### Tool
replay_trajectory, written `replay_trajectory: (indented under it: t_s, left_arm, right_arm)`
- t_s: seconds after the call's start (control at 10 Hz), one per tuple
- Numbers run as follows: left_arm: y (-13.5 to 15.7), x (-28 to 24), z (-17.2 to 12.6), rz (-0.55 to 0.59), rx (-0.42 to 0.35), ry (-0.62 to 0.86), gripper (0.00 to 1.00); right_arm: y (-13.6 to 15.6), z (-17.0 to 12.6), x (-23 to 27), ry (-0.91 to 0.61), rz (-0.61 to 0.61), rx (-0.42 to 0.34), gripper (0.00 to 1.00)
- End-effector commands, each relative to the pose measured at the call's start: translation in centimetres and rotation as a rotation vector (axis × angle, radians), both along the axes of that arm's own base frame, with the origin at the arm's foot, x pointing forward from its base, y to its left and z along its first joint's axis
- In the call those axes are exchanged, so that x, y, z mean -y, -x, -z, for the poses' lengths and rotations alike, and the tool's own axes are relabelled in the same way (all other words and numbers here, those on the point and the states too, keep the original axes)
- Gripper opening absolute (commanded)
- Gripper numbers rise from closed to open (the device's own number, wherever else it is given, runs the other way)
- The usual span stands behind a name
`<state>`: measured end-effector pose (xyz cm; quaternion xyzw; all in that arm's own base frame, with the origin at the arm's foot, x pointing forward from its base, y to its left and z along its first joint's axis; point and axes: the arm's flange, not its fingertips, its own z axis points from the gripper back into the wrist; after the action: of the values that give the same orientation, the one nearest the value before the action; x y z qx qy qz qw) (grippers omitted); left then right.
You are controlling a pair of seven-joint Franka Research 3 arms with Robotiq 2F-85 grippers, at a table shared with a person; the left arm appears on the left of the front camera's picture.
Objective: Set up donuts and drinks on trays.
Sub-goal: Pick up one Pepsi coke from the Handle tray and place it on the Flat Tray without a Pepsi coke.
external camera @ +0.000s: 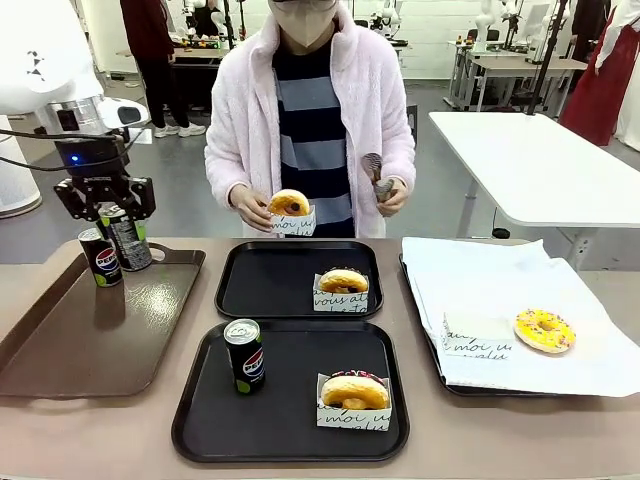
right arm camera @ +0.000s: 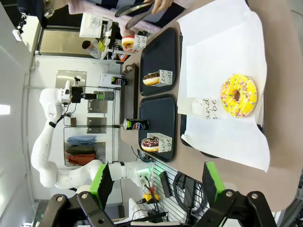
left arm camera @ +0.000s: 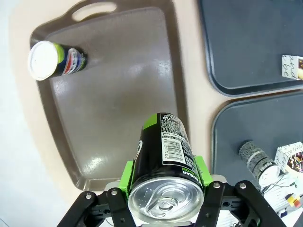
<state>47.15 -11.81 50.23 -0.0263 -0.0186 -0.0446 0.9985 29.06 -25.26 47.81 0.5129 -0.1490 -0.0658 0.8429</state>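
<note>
We have our left gripper (external camera: 116, 214) closed around the top of 1 Pepsi can (external camera: 129, 244), clear above the brown tray (external camera: 60, 345) at left, likely bound for the far black tray (external camera: 265, 280), whose donut (external camera: 343, 280) lacks a drink; our right gripper (right arm camera: 156, 182) stands wide open, empty.
</note>
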Motion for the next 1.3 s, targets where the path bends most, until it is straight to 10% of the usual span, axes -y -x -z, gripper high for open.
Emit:
replay_trajectory:
  t_s: [0.0, 0.5, 1.2]
  left_arm:
    - [-0.5, 3.5, -0.7, 0.089, 0.038, 0.008, 0.59]
    - [1.5, 4.2, -1.2, 0.263, -0.136, 0.018, 0.59]
    - [6.5, -1.6, -1.7, 0.319, -0.14, 0.028, 0.59]
  right_arm:
    - [0.0, 0.1, 0.0, -0.014, 0.003, 0.016, 1.0]
    - [0.0, 0.1, 0.0, -0.014, 0.003, 0.016, 1.0]
    - [0.0, 0.1, 0.0, -0.014, 0.003, 0.016, 1.0]
